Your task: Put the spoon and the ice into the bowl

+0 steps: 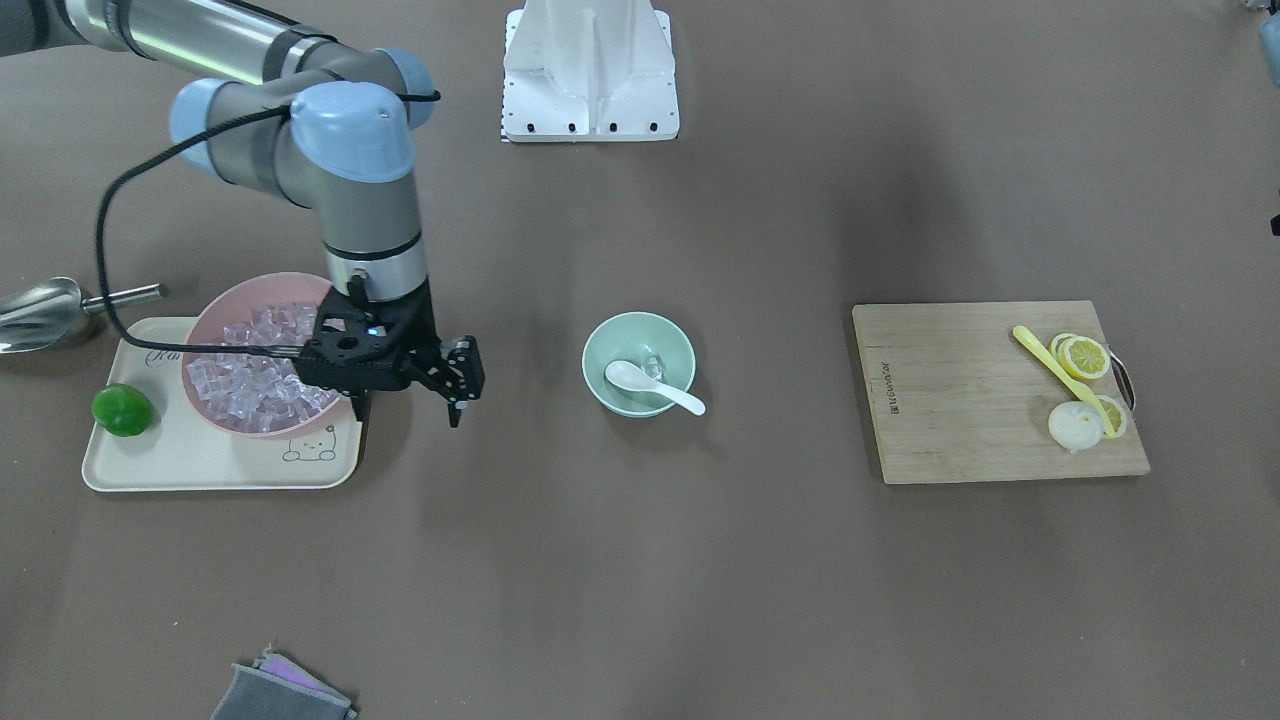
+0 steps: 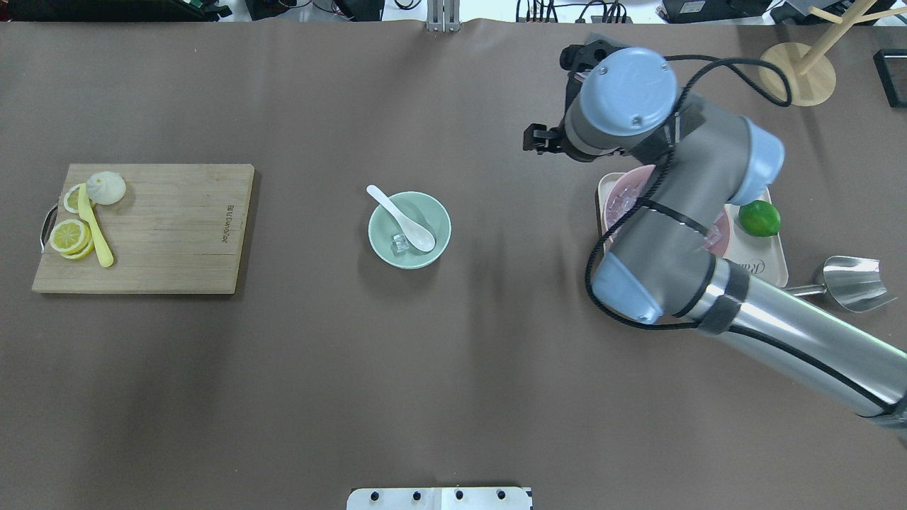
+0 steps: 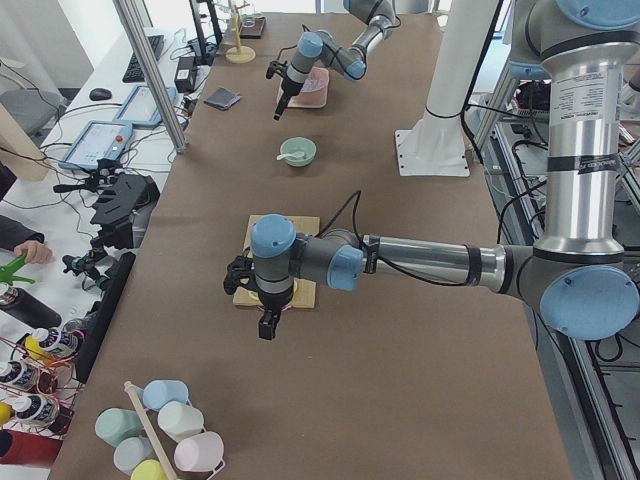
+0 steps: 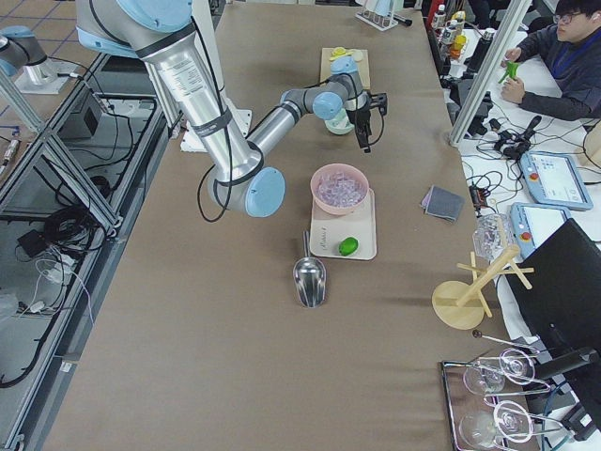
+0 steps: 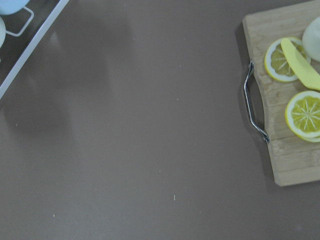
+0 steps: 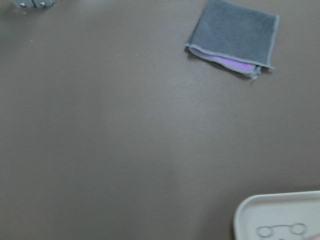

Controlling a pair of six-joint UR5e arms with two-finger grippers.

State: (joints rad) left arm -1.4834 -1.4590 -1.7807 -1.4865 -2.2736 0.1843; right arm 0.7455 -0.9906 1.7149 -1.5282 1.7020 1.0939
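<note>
Hovering beside pink ice bowl (image 1: 207, 312), right gripper (image 1: 458, 395): jaws wide open, seemingly empty. Spoon (image 1: 655, 388) handle overhung mint bowl (image 1: 600, 340) rim; stray sweep could flip it, ejecting ice cube (image 1: 654, 366).

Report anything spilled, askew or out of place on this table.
Nothing stands out. The spoon lies in the bowl, handle over the rim, an ice cube beside it. The remaining cubes sit in the pink bowl on the tray; I see none spilled.
</note>
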